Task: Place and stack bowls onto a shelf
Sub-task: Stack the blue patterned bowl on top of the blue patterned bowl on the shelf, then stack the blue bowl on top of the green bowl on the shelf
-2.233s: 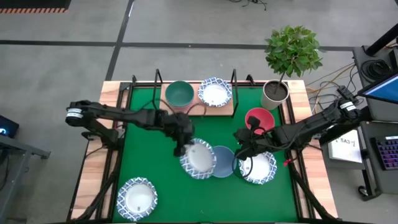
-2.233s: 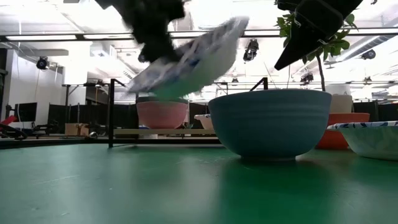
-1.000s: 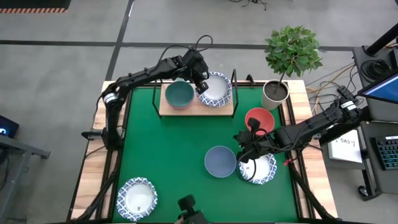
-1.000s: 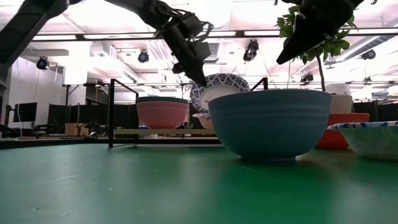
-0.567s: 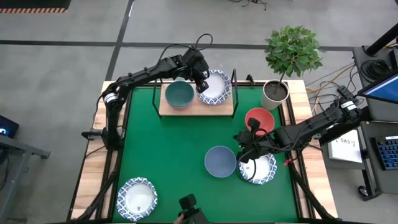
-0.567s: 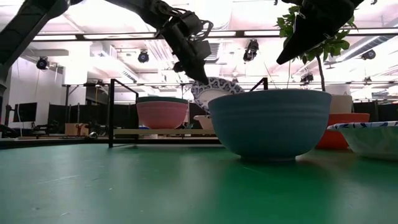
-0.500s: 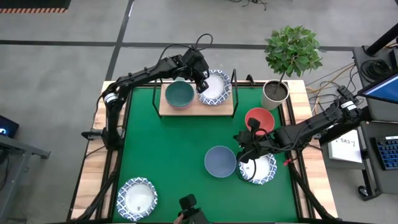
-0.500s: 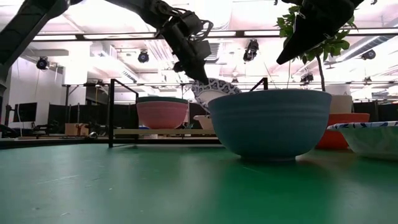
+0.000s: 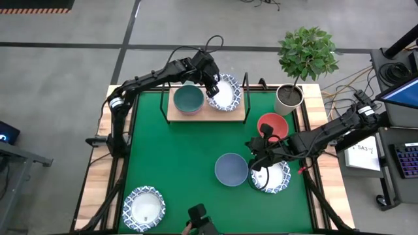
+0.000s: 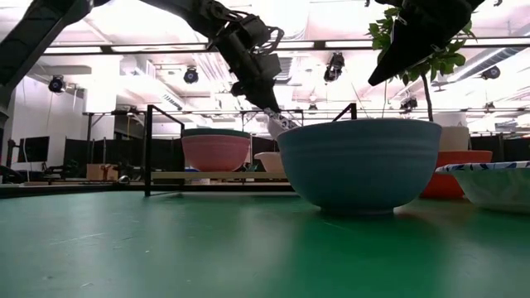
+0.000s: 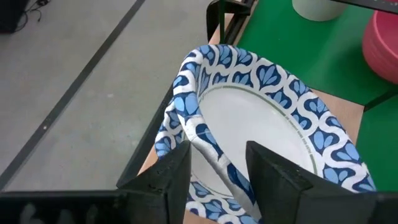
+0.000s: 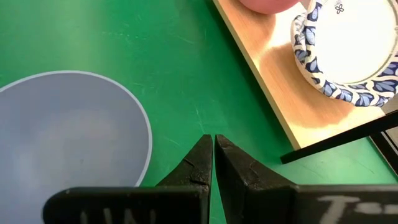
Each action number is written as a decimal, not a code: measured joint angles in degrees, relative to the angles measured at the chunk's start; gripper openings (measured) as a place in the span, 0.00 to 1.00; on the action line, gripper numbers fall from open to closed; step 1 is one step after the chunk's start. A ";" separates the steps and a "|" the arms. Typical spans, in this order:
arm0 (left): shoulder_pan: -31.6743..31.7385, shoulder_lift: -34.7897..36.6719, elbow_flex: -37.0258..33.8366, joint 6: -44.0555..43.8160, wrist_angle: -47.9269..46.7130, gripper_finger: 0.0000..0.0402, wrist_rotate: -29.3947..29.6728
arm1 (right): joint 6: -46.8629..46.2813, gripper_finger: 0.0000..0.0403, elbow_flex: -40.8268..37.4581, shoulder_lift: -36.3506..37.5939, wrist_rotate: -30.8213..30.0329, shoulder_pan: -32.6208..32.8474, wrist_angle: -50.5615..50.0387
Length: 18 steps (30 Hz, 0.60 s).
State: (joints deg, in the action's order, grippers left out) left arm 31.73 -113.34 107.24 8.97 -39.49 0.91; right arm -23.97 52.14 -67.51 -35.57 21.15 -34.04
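Left wrist view: left pincer opening around blue-patterned white bowl rim, nested over another, above shelf; low view hides this. Right pincer closed, beside grey-blue bowl.

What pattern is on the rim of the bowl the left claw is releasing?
The bowl in the left claw is white inside with a blue leaf-like print round its rim, clearest in the left wrist view.

Lab — ceiling lights, concrete floor.
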 joint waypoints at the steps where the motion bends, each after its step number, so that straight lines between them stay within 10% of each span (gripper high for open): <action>1: -0.01 0.00 0.00 0.01 0.00 0.35 0.01 | 0.00 0.02 0.00 0.00 0.00 0.00 0.00; 18: -0.32 0.24 0.00 0.66 -1.83 0.39 -3.30 | 0.00 0.02 0.00 0.00 -0.02 0.00 0.00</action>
State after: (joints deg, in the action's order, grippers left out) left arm 31.41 -113.10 107.24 9.62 -41.33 -2.39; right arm -23.97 52.14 -67.51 -35.59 21.15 -34.04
